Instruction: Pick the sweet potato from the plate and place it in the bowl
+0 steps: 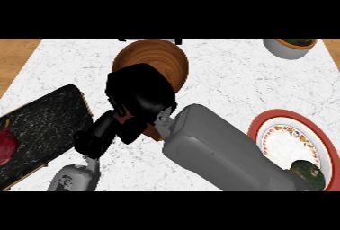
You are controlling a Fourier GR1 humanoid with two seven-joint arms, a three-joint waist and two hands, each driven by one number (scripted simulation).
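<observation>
2 hands crowd bowl [156, 56]: right hand [136, 87] fingers curled at its near rim, contents hidden; left hand [100, 134] fingers relaxed, empty.

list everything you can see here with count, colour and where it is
bowl: 1, brown wood, top centre of the counter, partly covered by the right robot hand
plate: 1, white with red rim and patterned ring, right edge
dark green item on the plate: 1, lower right, cut by the edge
pot: 1, grey with dark contents, top right corner
board: 1, black marbled, left side
dark red item on the board: 1, far left, cut by the edge
counter: 1, white marble
sweet potato: 1, reddish-brown, partly visible under the right robot hand
right robot hand: 1, black, over the bowl's near rim
left robot hand: 1, black, lower left of the bowl
</observation>
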